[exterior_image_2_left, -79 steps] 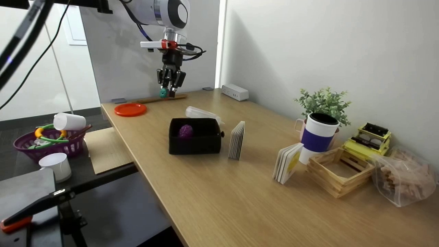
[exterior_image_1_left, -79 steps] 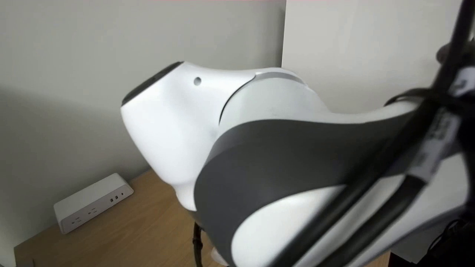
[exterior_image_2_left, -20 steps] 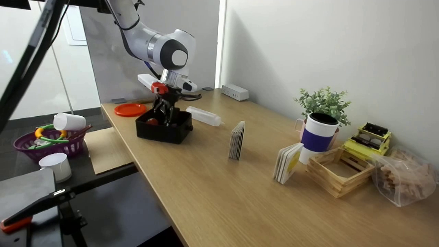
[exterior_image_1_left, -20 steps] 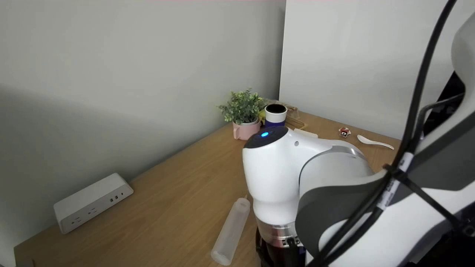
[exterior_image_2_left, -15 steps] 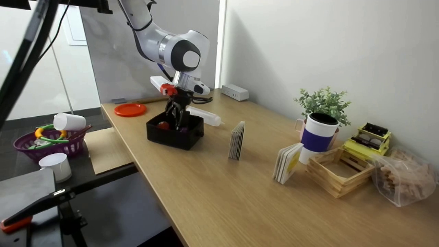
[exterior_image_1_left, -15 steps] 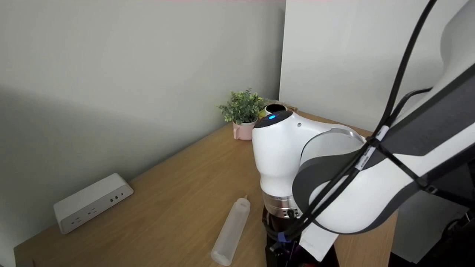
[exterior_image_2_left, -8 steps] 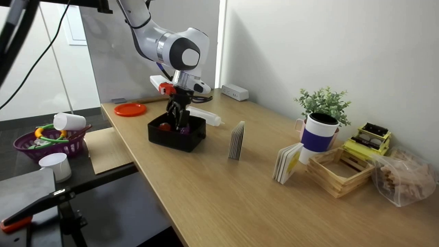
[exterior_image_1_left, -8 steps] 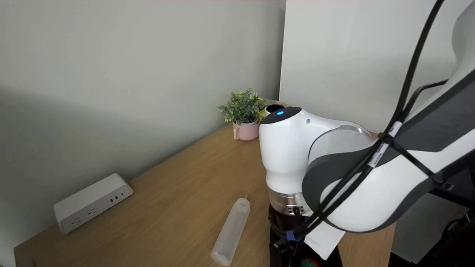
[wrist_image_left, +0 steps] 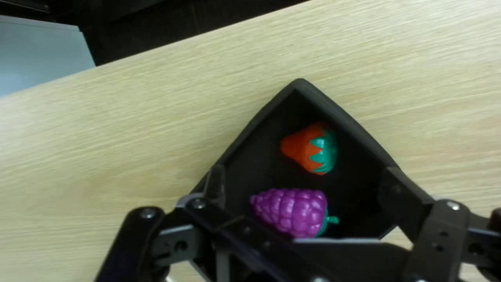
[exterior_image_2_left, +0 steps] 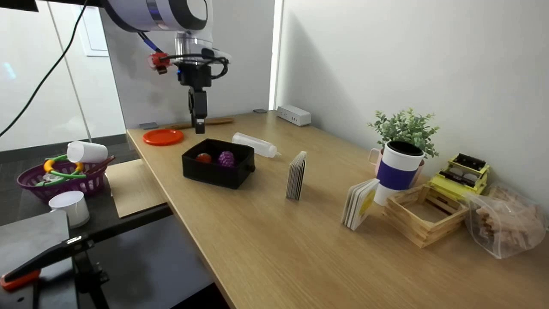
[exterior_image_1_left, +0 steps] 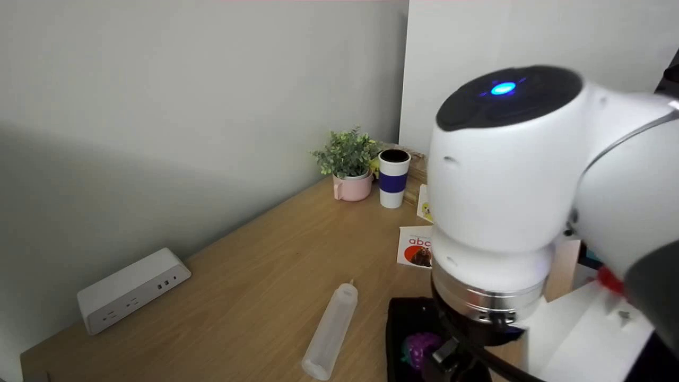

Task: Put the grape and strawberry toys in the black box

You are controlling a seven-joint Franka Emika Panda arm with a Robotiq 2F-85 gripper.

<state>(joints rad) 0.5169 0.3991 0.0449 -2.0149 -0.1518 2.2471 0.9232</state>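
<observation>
In the wrist view we look down on the grape [wrist_image_left: 289,211] and the strawberry [wrist_image_left: 307,149], both lying inside the box [wrist_image_left: 340,120], apart from each other, their green ends toward the right of that view. We see the gripper [wrist_image_left: 305,182] with its fingers [wrist_image_left: 403,197] spread wide, with a gap between them. In an exterior view we find it hanging above the box, which rests on the table [exterior_image_2_left: 300,249]. In both exterior views a bottle [exterior_image_2_left: 253,143] lies on its side near the box.
</observation>
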